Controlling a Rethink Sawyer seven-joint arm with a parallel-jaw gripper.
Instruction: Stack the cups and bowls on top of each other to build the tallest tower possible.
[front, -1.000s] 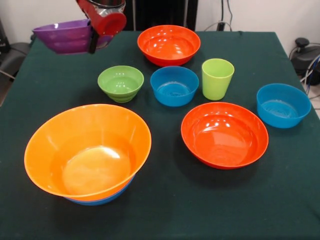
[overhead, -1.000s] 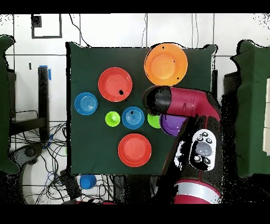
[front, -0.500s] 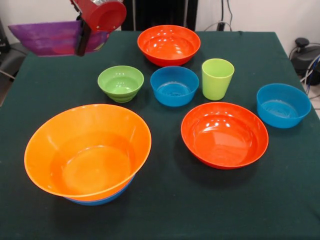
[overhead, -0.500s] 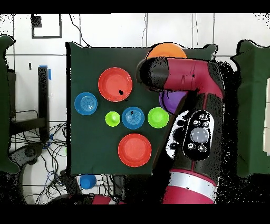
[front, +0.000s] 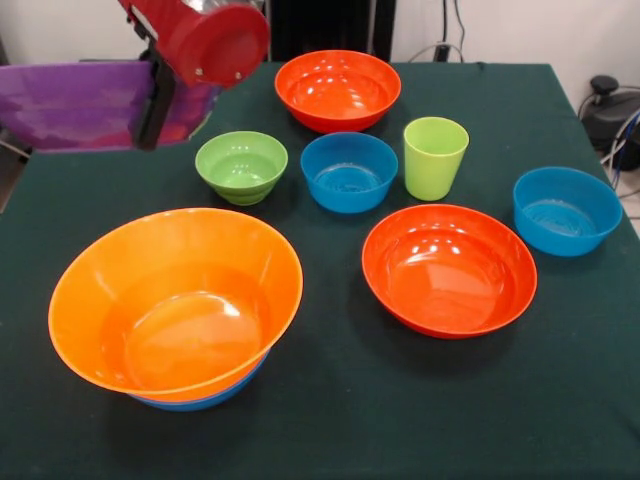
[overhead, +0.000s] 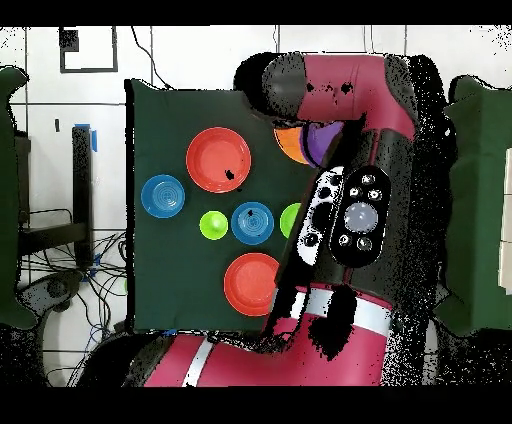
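Note:
My gripper (front: 150, 108) is shut on the rim of the purple bowl (front: 75, 105), holding it in the air at the upper left, above the table's left edge. Below and nearer stands the tower: a big orange bowl (front: 175, 300) nested in a blue bowl (front: 205, 400). On the cloth sit a small lime-green bowl (front: 241, 165), a blue bowl (front: 348, 170), the lime-green cup (front: 435, 157), two red-orange bowls (front: 338, 90) (front: 448, 268) and another blue bowl (front: 566, 210). In the overhead view the arm hides most of the purple bowl (overhead: 322, 142) and the orange bowl (overhead: 288, 145).
The dark green table cloth (front: 330, 420) ends close to the left of the orange bowl. In the overhead view the red arm (overhead: 360, 200) covers the table's right side. Cables and dark equipment (front: 610, 105) lie beyond the right edge.
The arm has carried the purple bowl nearer to the camera and higher, toward the orange bowl. In the overhead view the arm now reaches further up the table. The other bowls and cup stayed put.

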